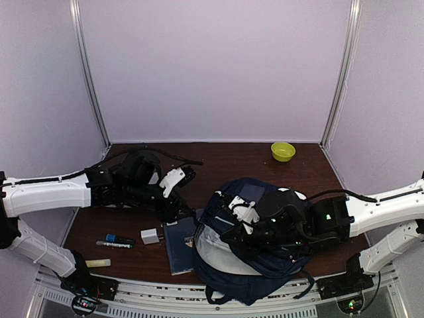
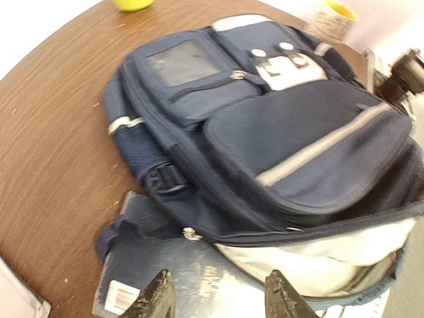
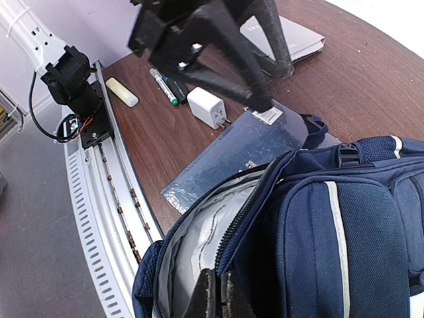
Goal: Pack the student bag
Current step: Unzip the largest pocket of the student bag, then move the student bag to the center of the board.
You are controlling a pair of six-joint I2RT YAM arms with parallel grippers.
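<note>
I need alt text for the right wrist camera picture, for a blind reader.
An open navy backpack fills the lower right, the right gripper pinching its zipper edge. Beside it a blue book lies on the brown table, the left gripper open over its corner.

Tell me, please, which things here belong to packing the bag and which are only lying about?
For the job: bag, blue book; probably also markers, eraser, charger.
Just lying about, it seems: yellow bowl.
</note>
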